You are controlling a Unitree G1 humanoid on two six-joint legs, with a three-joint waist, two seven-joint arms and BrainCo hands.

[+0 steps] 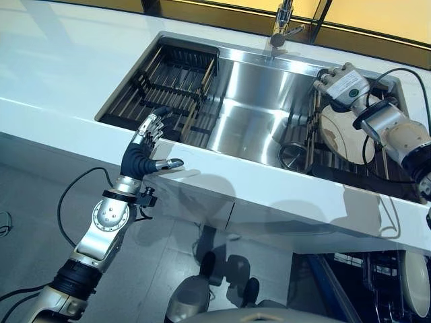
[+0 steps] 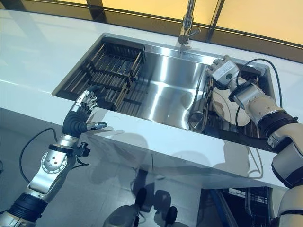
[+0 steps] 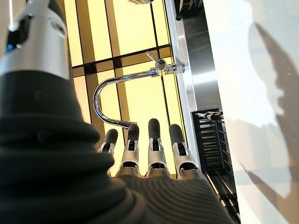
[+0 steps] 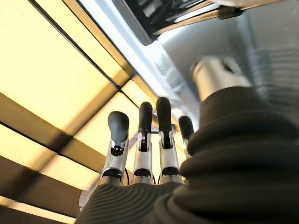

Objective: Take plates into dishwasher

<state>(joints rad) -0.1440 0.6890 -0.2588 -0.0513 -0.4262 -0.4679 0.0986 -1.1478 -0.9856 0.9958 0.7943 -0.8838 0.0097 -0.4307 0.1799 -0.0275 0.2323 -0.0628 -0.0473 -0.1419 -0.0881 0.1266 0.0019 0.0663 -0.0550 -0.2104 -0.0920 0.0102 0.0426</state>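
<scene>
A white plate (image 1: 340,134) stands on edge in the dark rack (image 1: 377,171) at the right end of the sink. My right hand (image 4: 145,154) hangs just above the plate's top edge with curled fingers and holds nothing; from above, its wrist (image 1: 343,86) covers it. My left hand (image 1: 149,142) is open and empty at the counter's front edge, its fingers pointing at the dark rack (image 1: 172,81) in the sink's left end. Another white plate (image 1: 419,282) stands in the open dishwasher rack (image 1: 377,276) at the lower right.
The steel basin (image 1: 249,101) lies between the two racks, with a small metal cup (image 1: 293,155) by the right rack. A chrome faucet (image 1: 283,27) rises behind the sink. White countertop (image 1: 60,67) runs around it. Grey floor lies below.
</scene>
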